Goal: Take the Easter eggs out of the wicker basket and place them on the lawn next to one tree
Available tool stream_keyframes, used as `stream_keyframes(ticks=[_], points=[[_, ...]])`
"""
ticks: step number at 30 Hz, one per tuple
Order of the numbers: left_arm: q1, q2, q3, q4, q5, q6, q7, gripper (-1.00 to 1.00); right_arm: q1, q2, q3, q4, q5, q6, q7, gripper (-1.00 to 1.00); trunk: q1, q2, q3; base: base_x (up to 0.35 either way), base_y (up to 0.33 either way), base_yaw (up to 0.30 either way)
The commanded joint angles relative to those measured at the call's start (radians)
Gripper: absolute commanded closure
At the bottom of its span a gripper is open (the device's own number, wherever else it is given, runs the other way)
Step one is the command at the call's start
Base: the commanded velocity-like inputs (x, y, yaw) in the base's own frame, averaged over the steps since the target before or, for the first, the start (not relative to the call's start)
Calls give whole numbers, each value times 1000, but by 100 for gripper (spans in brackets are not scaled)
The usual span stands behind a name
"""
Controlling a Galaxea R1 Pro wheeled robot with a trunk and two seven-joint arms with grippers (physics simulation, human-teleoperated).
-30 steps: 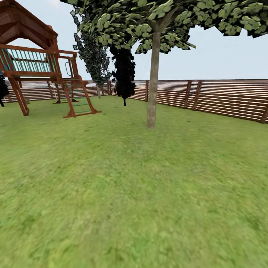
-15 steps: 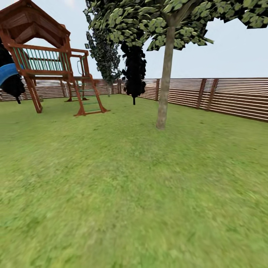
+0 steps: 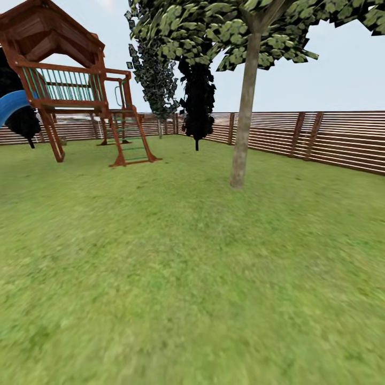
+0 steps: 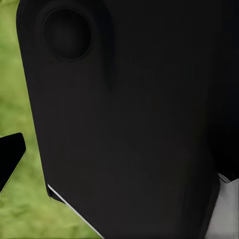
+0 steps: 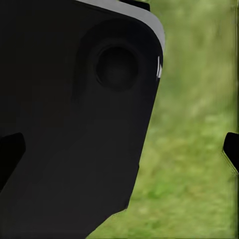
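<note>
The view is panning left, sliding the tree (image 3: 240,133) rightward to upper centre-right on the lawn (image 3: 176,278), playhouse (image 3: 59,80) upper left, fence (image 3: 321,139) behind. End effector states: cannot tell.

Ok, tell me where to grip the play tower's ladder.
Take a green rung of the ladder, coming from the open lawn side: the rungs look thin and horizontal, so probably clamp one from above and below.
</note>
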Motion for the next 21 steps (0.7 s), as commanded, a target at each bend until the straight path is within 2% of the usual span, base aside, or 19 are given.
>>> stream_keyframes(ticks=[1,21], points=[[1,0,-1,-2,-1,0,-3,-100,-1,0,5,2,2,-1,1,-100,1,0,-1,335,0,0],[1,0,-1,-2,-1,0,-3,-100,-1,0,5,2,2,0,1,-100,1,0,-1,335,0,0]])
